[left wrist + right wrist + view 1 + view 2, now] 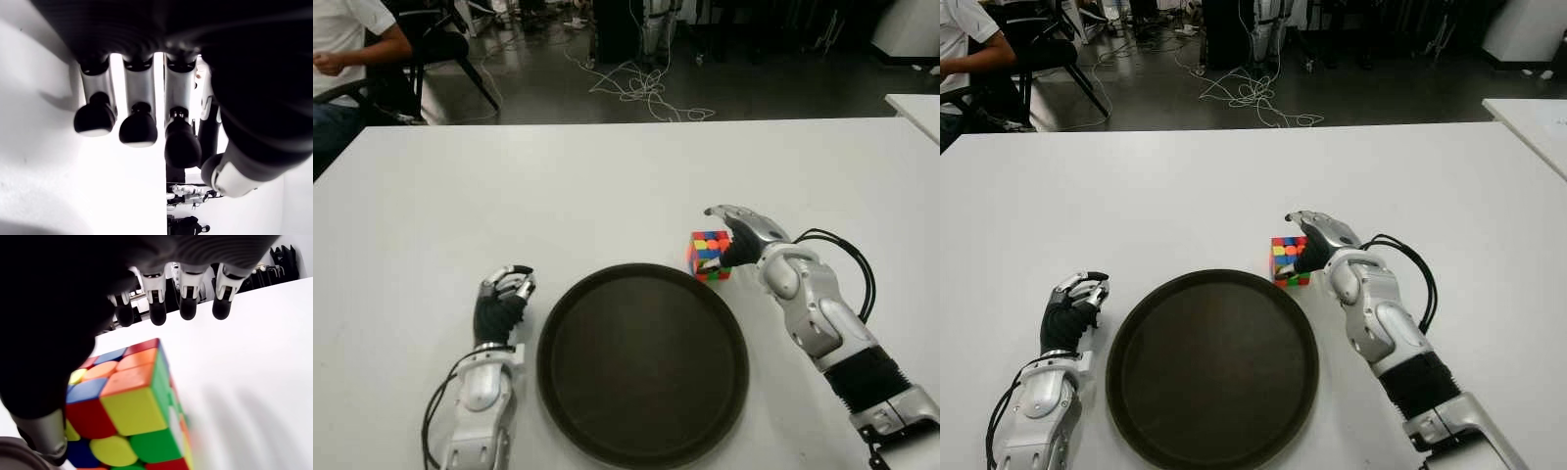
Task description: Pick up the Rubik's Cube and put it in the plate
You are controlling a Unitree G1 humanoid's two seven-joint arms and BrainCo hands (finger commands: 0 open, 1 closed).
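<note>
The Rubik's Cube (pixel 710 255) stands on the white table (pixel 558 186), just beyond the far right rim of the round dark plate (pixel 642 362). My right hand (pixel 732 235) is at the cube's right side. Its fingers (pixel 188 303) stretch out over and past the cube (pixel 127 406), spread and not closed on it, and the thumb (pixel 41 431) is close against one face. My left hand (pixel 504 294) shows to the left of the plate, fingers curled with nothing in them.
A seated person (pixel 342 49) is at the far left beyond the table. Cables (pixel 636 83) lie on the floor behind the table. Another white table's corner (pixel 915 108) shows at the right.
</note>
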